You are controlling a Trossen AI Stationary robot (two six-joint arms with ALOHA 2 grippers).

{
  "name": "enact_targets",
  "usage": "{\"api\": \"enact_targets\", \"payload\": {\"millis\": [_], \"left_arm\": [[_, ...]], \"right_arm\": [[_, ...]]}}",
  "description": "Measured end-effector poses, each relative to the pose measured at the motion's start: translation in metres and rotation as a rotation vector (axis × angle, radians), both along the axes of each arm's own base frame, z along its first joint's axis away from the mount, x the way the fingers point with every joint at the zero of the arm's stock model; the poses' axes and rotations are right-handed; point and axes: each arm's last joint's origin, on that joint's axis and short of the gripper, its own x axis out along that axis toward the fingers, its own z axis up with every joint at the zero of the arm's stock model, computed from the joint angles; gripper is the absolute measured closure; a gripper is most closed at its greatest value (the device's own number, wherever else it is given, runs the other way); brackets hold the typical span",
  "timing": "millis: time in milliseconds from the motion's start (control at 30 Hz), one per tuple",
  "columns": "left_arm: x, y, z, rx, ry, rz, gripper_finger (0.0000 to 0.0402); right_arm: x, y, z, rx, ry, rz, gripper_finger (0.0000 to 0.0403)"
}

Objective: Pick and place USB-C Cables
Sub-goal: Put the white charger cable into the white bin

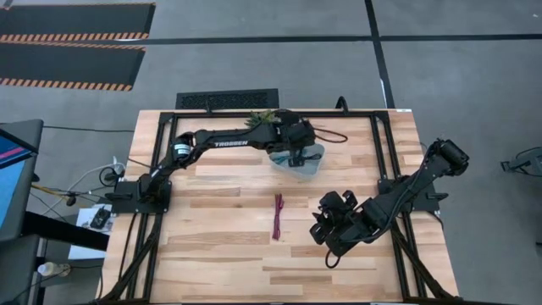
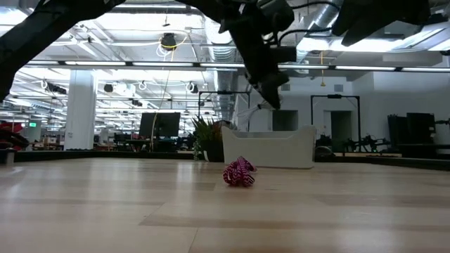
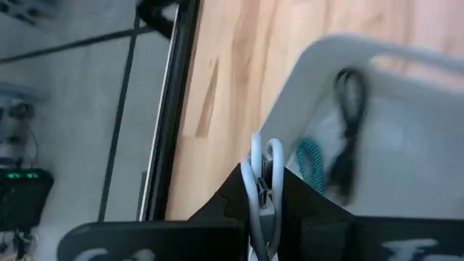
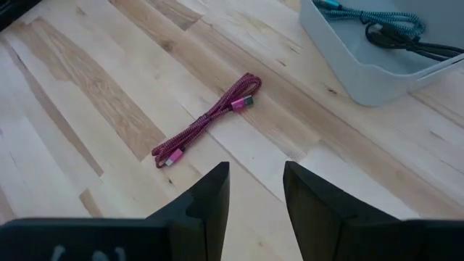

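Observation:
The maroon-red cable [image 1: 278, 216] [image 4: 206, 119] lies bundled lengthwise on the wooden table, in front of my open right gripper [image 4: 255, 181] [image 1: 326, 227], which hovers to its right. My left gripper [image 1: 296, 154] [image 3: 262, 192] hangs over the pale bin [image 1: 312, 167] [image 3: 319, 58], shut on the white cable [image 3: 261, 163]. The teal cable [image 3: 312, 163] [image 4: 362, 14] and the black cable [image 3: 348, 123] [image 4: 406, 40] lie inside the bin. In the low view the maroon cable [image 2: 239, 172] sits in front of the bin [image 2: 271, 147]. My left gripper pinches the white cable between its two fingers. A looped end of the cable [image 3: 264, 148] sticks out past the fingertips. The fingers point downward over the bin, and the cable is lifted clear of the bin floor. The rest of the cable is hidden by the gripper.
A small green potted plant [image 1: 262, 119] [image 2: 211, 140] stands beside the bin at the table's far edge. Black frame rails [image 1: 385, 161] run along the table's left and right sides. Bare wood spreads around the maroon cable and toward the near edge.

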Motion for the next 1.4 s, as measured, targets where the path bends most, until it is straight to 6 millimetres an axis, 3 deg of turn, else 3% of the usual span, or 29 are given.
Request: {"api": "enact_targets", "payload": {"millis": [233, 633, 1100, 1400], "left_arm": [[0.004, -0.004, -0.011, -0.15, -0.032, -0.01, 0.0396], [0.008, 0.017, -0.076, -0.27, 0.089, 0.109, 0.0396], [0.008, 0.03, -0.086, -0.309, 0.061, 0.166, 0.0389], [0.011, 0.028, -0.1, -0.331, 0.079, 0.163, 0.0386]], "right_arm": [[-0.001, 0.002, 0.0, 0.0, 0.0, 0.007, 0.0249], [-0.003, 0.004, 0.0, 0.001, 0.001, 0.012, 0.0249], [-0.003, 0.004, 0.0, 0.003, -0.003, 0.011, 0.0249], [-0.003, 0.004, 0.0, 0.005, -0.005, 0.011, 0.0249]]}}
